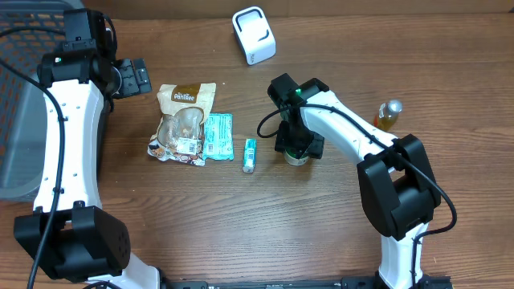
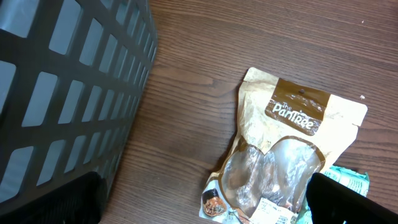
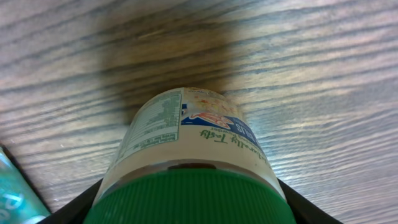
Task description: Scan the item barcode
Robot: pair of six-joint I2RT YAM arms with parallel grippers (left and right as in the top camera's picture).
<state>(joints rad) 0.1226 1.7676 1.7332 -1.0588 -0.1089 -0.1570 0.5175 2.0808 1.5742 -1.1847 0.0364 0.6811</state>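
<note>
A dark mesh basket (image 1: 14,120) stands at the far left. Beside it hangs the left gripper (image 1: 138,78), jaws fully spread and empty, apparently parked clear. Next, a Pantree snack pouch (image 1: 183,120), a teal packet (image 1: 217,135) and a small tube (image 1: 250,155) lie flat. Right of centre, the right gripper (image 1: 295,144) reaches down over an upright green-lidded jar (image 3: 193,140). Its half-open jaws straddle the lid, likely to carry the jar to the white scanner (image 1: 254,34) behind.

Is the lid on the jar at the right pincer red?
No, the jar in the right wrist view carries a ribbed green lid.
</note>
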